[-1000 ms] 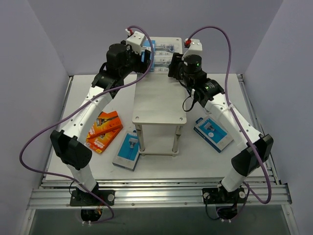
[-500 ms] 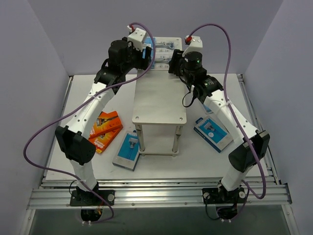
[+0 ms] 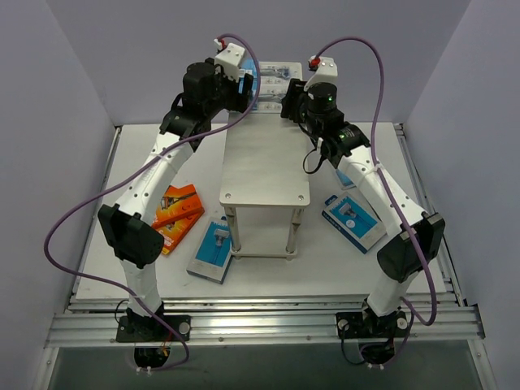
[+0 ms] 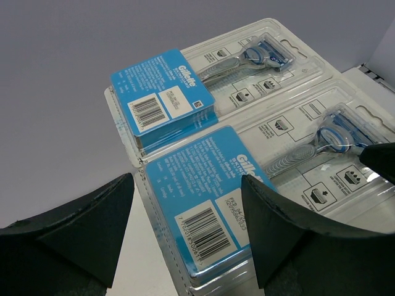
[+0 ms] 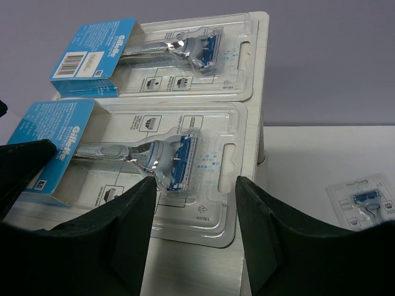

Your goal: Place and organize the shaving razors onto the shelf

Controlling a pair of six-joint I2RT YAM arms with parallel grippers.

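While two blister packs [image 4: 247,68] are laid at the upper centre of the overhead view, on the far end of the shelf [image 3: 266,166], the nearer pack [image 5: 160,154] is flanked by the left gripper [image 3: 243,88] and right gripper [image 3: 290,106], both spread apart and empty. Its long axis is set across the shelf, card end toward the left gripper; neither arm is judged nearer.

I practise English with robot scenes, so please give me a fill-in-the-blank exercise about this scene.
1. The shelf carries ___ blister packs.
2. The orange boxes lie on the ___, not on the shelf.
3. The left gripper and the right gripper are both ___.
Missing words: two; table; open.
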